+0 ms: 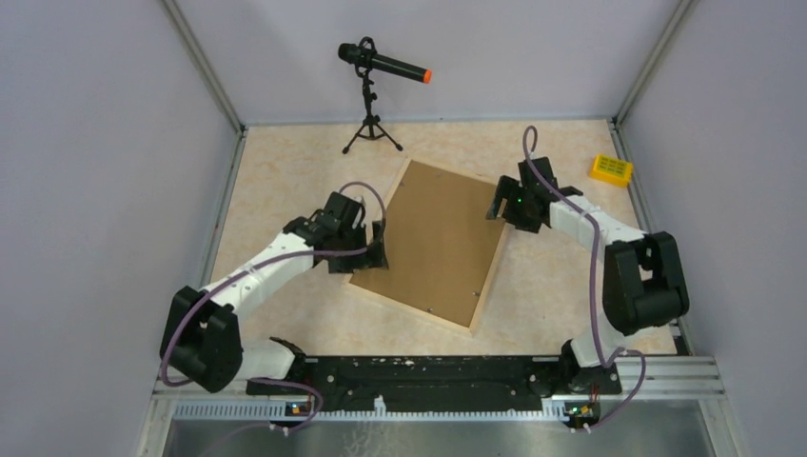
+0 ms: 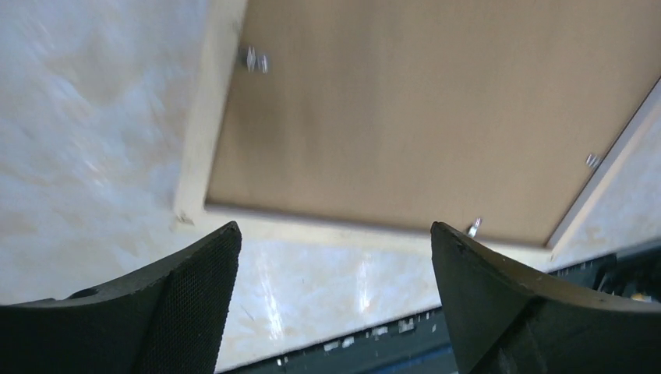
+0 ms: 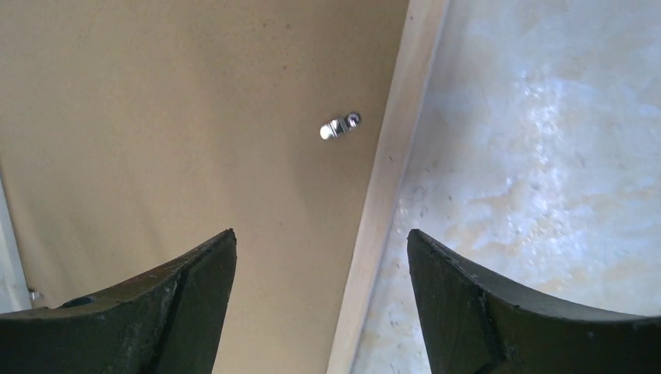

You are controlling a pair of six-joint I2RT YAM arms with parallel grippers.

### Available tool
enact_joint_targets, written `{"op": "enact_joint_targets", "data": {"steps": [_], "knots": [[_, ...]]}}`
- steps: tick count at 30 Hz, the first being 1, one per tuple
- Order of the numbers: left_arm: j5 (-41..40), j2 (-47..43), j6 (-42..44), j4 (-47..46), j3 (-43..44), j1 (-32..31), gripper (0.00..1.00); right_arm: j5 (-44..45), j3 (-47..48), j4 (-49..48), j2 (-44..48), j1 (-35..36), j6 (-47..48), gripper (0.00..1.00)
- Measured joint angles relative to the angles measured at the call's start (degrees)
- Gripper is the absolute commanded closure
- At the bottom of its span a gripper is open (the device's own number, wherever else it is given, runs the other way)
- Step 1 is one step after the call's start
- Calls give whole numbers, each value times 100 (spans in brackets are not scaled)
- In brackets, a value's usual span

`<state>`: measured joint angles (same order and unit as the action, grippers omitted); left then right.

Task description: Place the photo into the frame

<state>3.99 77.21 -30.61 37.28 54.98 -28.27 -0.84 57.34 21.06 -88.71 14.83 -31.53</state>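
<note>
so: frame [image 1: 491, 281] lies face down on the table [image 1: 285, 171], backing board [image 1: 433, 243] in it, photo not visible. left gripper [image 1: 378, 244] and right gripper [image 1: 501, 206] hover spread apart over opposite rails. risk: a finger snags a rail and skids the frame.

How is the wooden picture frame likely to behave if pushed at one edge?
Probably stiff: the frame has straight wooden rails around a flat backing board. Lying flat on the smooth table, it would likely slide or pivot, not tip.
</note>
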Motion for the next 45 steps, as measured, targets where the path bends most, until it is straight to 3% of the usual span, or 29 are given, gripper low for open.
{"op": "enact_joint_targets", "data": {"steps": [6,10,15,22,25,30,38,42,45], "knots": [[765,-603,-544,-85,-1239,-157,9,160,824,170,-1172,0,-63,27],[1108,-935,-776,-352,-1727,-201,11,472,1054,264,-1460,0,-245,40],[1335,-955,-999,-868,-2074,-221,12,743,1460,455,-1834,0,-459,41],[1419,-590,-1064,-1478,-2111,-221,12,861,1484,448,-1974,0,-564,46],[1425,-452,-1069,-1633,-2111,-223,12,896,1484,452,-1974,0,-562,59],[1462,-317,-1064,-1694,-2103,-223,12,911,1482,413,-1971,-26,-553,65],[1488,79,-1014,-1558,-1770,-227,11,916,1427,323,-1928,-35,-247,88],[1480,282,-951,-1504,-1582,-238,11,973,1425,278,-1928,-35,0,86],[1460,356,-894,-1469,-1502,-243,10,979,1425,254,-1923,-35,221,75]]}}
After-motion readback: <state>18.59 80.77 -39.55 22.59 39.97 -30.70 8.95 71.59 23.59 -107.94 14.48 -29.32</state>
